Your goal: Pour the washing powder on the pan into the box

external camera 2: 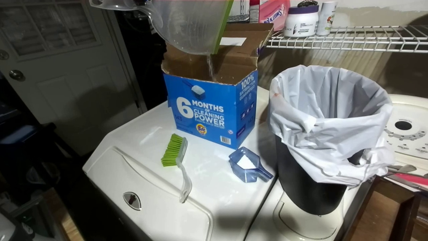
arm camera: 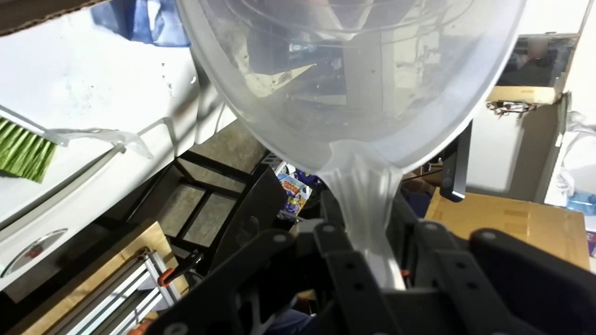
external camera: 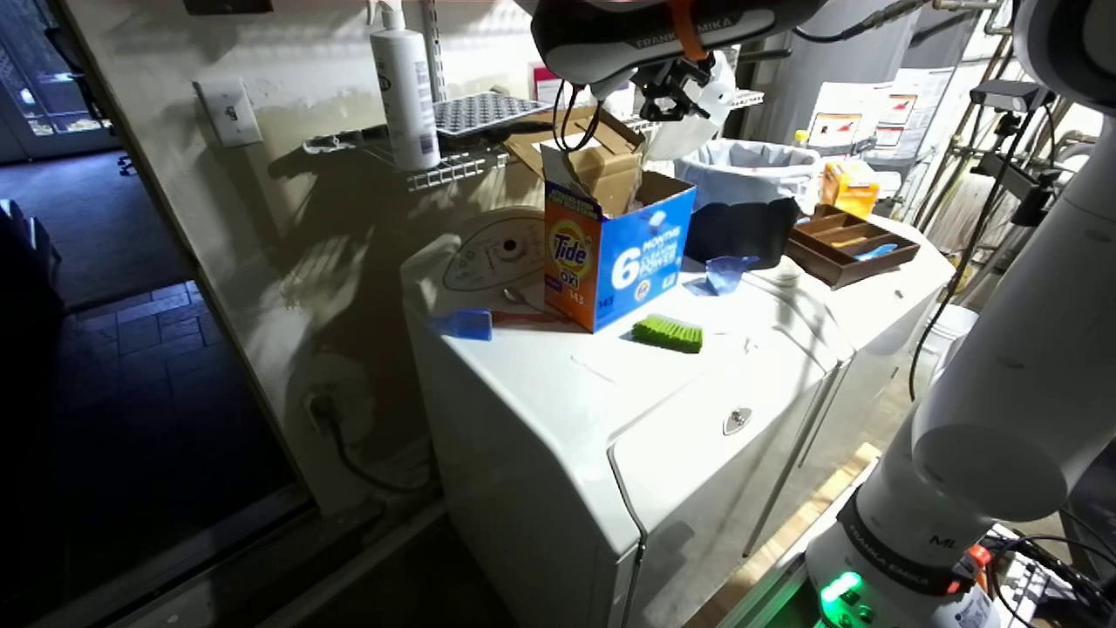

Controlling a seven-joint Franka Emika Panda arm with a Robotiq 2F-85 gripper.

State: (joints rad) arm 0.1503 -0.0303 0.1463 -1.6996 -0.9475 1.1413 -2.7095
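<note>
Pan [external camera 2: 190,30] is held by its handle [arm camera: 361,186], on which the gripper [arm camera: 367,216] clamps from both sides. This pan is tilted over the box [external camera 2: 204,107], and washing powder [external camera 2: 210,65] falls into it. Near the box lie a green brush [external camera 2: 174,150] and a blue scoop [external camera 2: 250,174].

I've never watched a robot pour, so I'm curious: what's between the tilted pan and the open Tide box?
A thin, pale stream of powder runs from the pan down into the box; an exterior view shows it.
</note>
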